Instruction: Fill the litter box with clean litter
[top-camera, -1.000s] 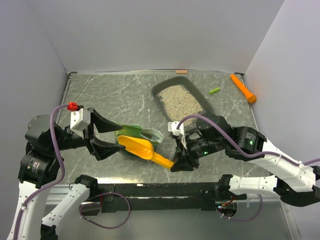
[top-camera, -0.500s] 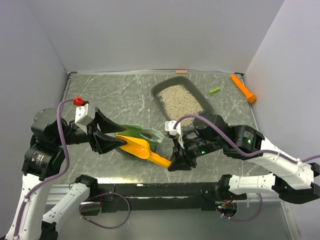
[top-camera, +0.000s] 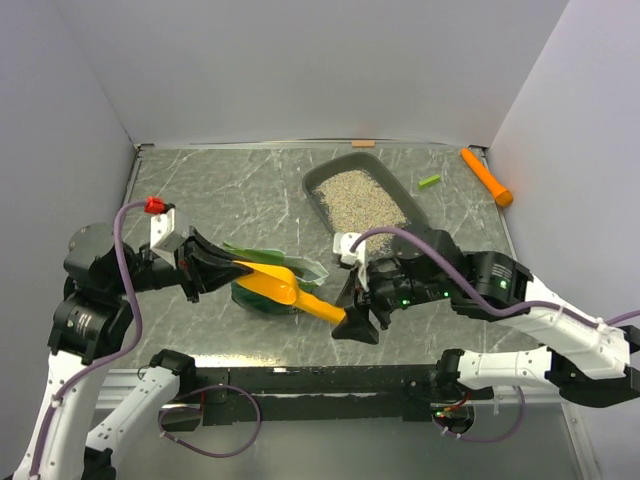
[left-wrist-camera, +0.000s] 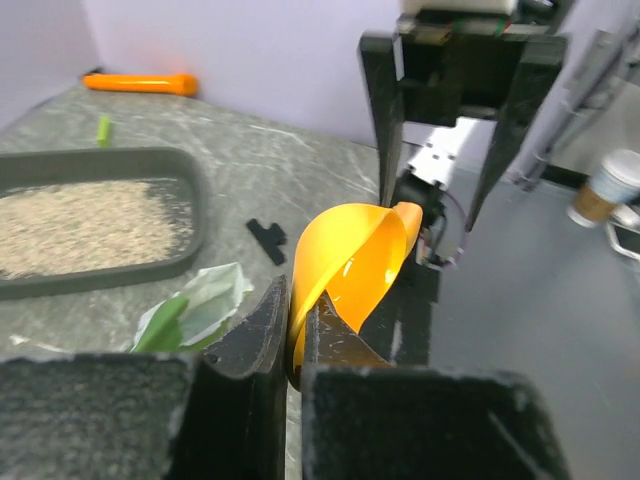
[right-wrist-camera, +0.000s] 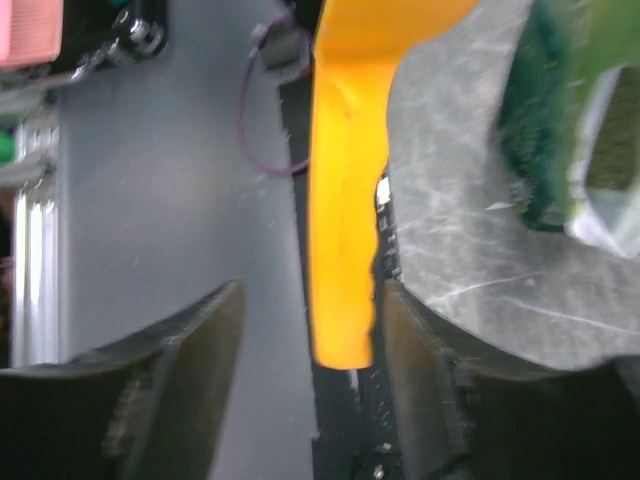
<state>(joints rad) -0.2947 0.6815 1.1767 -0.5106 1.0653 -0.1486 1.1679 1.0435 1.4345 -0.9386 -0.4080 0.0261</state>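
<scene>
The left gripper (left-wrist-camera: 292, 332) is clamped on the rim of the scoop (left-wrist-camera: 355, 265), while the right gripper (right-wrist-camera: 310, 335) has its fingers apart on either side of the handle.

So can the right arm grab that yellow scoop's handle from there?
Probably yes. The scoop has its handle lying between the open fingers of the right gripper, with nothing in the way. The left gripper pinches the bowl's rim.

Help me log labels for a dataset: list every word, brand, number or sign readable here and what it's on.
No text is readable.
Green bag: any print is too blurred.
Cup off the table: too blurred.
Scoop, litter box: no markings seen.
</scene>
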